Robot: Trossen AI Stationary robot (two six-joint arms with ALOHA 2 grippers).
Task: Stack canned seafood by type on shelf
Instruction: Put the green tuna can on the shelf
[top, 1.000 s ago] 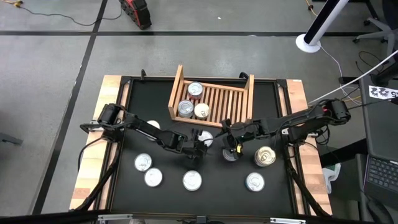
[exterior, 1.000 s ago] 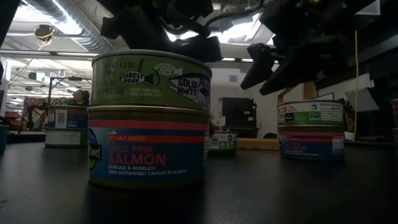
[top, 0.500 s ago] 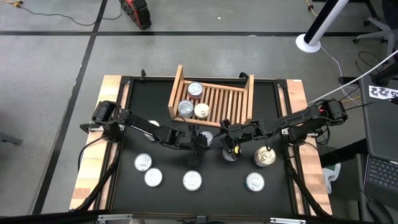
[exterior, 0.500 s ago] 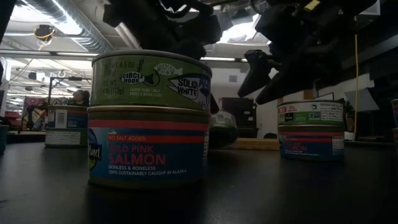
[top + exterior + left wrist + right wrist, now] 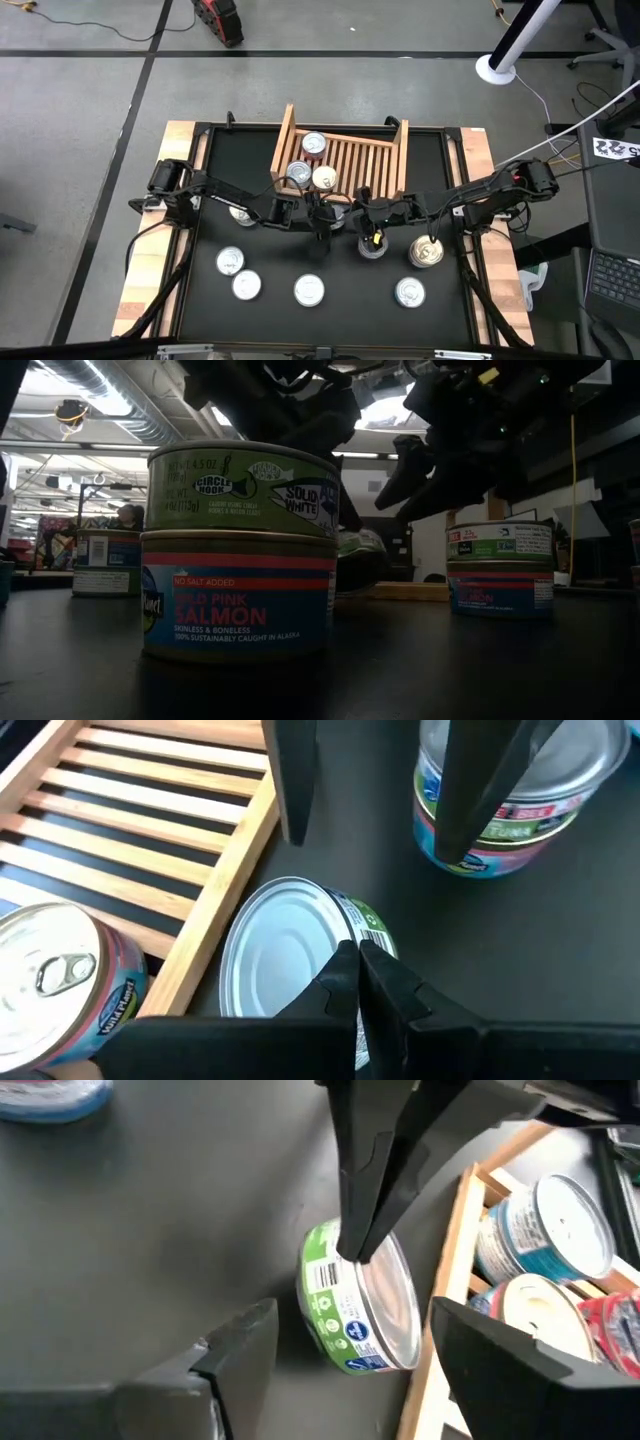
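High view first: the left gripper (image 5: 322, 222) has travelled from the middle of the bench toward the shelf (image 5: 390, 152) over the last second and now sits just short of its near board, beside the right gripper (image 5: 366, 222). Three tins stand inside the shelf at its left end; one stack sits right of the grippers, and four more stand along the near edge of the bench (image 5: 210, 200).

Low view: a green-labelled tin (image 5: 358, 558) now hangs tilted under the dark arms, clear of the bench, where a second ago a small tin stood flat far back. A green tin on a pink salmon tin (image 5: 238, 595) fills the foreground, unmoved; another two-tin stack (image 5: 500, 568) stands to the right.

Left wrist view: the left jaws are pinched fully together on the rim of the green-labelled tin (image 5: 300, 960), its pale lid facing the camera, right against the shelf's near board (image 5: 225, 890). A pink-sided tin (image 5: 60, 985) rests on the slats beyond.

Right wrist view: the right jaws stand spread wide and carry nothing, flanking the green-labelled tin (image 5: 365, 1305) that the left fingers (image 5: 365, 1190) grip from above.

I judge the tin is being carried over the board to join its kind, with the right arm ready to assist.
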